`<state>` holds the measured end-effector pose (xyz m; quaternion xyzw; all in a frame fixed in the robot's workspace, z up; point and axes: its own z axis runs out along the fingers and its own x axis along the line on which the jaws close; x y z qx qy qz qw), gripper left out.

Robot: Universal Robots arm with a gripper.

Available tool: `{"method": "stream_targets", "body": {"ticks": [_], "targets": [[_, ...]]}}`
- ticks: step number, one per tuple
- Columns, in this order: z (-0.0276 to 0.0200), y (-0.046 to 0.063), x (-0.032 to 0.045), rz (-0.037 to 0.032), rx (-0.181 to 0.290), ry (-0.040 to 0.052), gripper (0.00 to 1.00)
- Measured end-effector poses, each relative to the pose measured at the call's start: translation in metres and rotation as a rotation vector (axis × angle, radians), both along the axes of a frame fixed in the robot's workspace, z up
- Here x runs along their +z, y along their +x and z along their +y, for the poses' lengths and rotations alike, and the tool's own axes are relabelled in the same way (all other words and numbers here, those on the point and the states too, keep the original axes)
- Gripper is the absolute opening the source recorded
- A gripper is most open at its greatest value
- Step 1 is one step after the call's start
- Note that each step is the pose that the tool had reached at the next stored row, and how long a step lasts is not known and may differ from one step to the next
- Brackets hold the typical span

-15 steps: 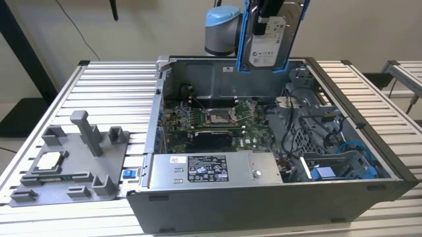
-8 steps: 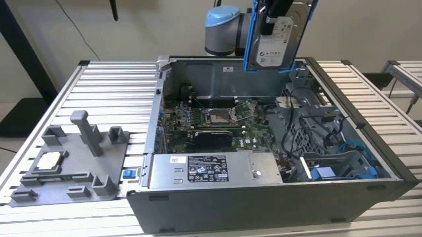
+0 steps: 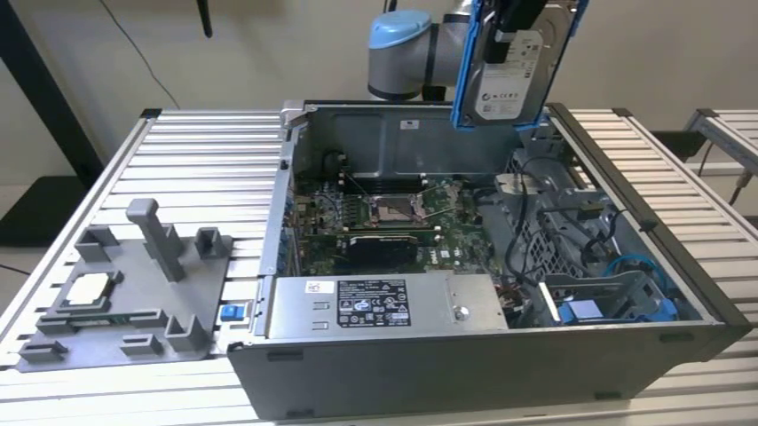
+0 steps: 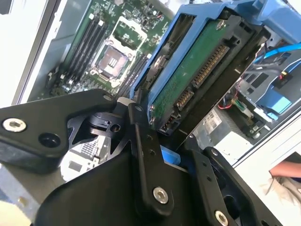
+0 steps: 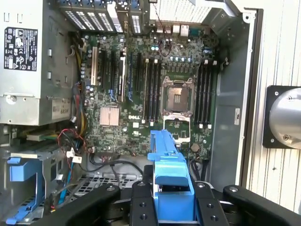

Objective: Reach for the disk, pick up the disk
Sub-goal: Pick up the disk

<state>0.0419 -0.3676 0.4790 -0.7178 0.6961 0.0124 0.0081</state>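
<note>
We see the disk [image 3: 512,67] up in the air, hanging on edge above the far end of the open computer case [image 3: 474,355], its white label facing the exterior view and its blue rails running down both long sides. The gripper [image 3: 512,27] has it from above, jaws clenched on the drive, and nothing under the disk touches it: it hangs clear over the case's rear wall. In the second wrist view we look along the black fingers [image 4: 149,155] straight onto the disk's [image 4: 193,70] green circuit-board underside with its connector strip, the blue rail framing it, and the fingers pressed against its sides. In the first wrist view we get the blue rail end [image 5: 168,165] of the disk poking out between the black gripper [image 5: 171,207] links, with the motherboard [image 5: 155,84] well below it, its empty processor socket [image 5: 178,96] open. Back in the exterior view, the grey power supply box [image 3: 385,306] with its black-and-white label sits at the near end of the case, and a blue drive bay [image 3: 616,297] lies in the corner toward the exterior view's right. On the slatted table [image 3: 201,151], toward the exterior view's left, a grey fixture [image 3: 130,302] stands close beside the case, and we spot the small silver-topped chip [image 3: 89,291] resting on it.
</note>
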Motion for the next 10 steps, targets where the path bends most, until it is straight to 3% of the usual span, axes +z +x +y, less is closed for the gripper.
{"method": "stream_targets", "body": {"ticks": [10], "targets": [[0.0000,0.022,0.0000,0.0001,0.000,-0.0001,0.00]]}}
